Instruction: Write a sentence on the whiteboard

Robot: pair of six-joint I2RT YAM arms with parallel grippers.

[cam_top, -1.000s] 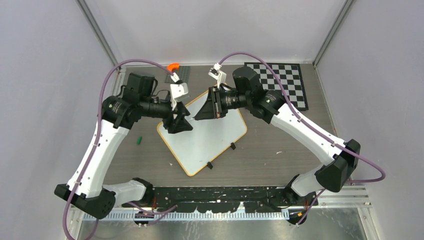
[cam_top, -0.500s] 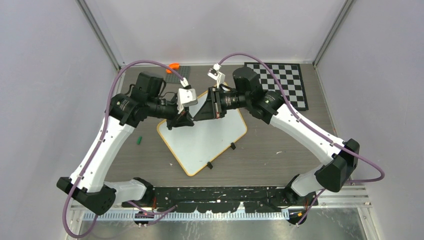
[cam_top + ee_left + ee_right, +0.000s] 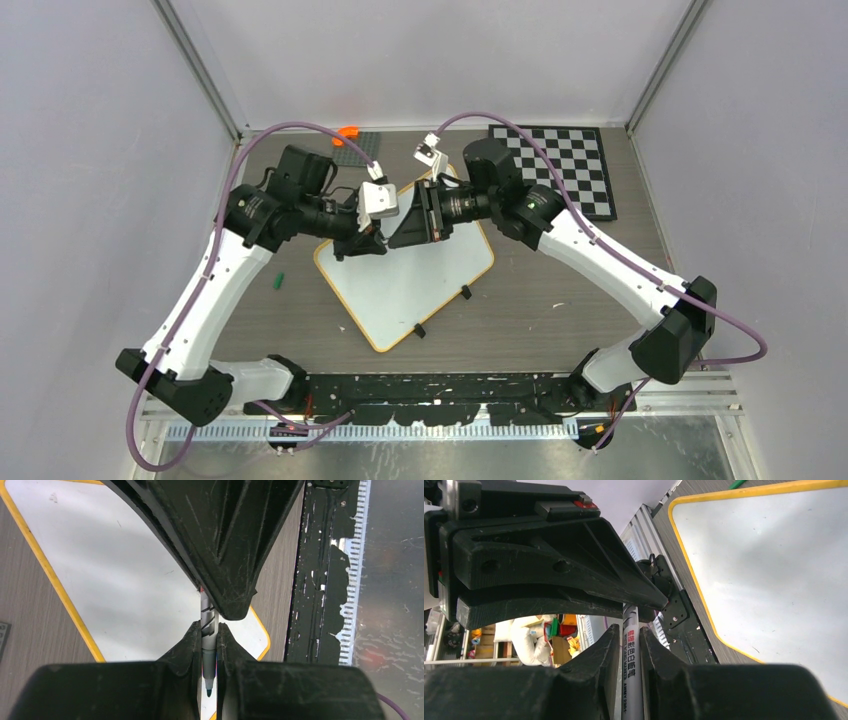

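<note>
so left pincer and right pincer meet tip to tip above the middle of the whiteboard, left clenched on one marker, right opening around it; whiteboard lies blank, skewed, mid surface

Your whiteboard was white with an orange-yellow rim and black clip feet, on a grey-brown wood-grained table. At two o'clock from it you had a black-and-white chequered board; at eleven, an orange piece; at nine, a small green piece. Your left claw and right claw were black, the marker pale grey with black print.
</note>
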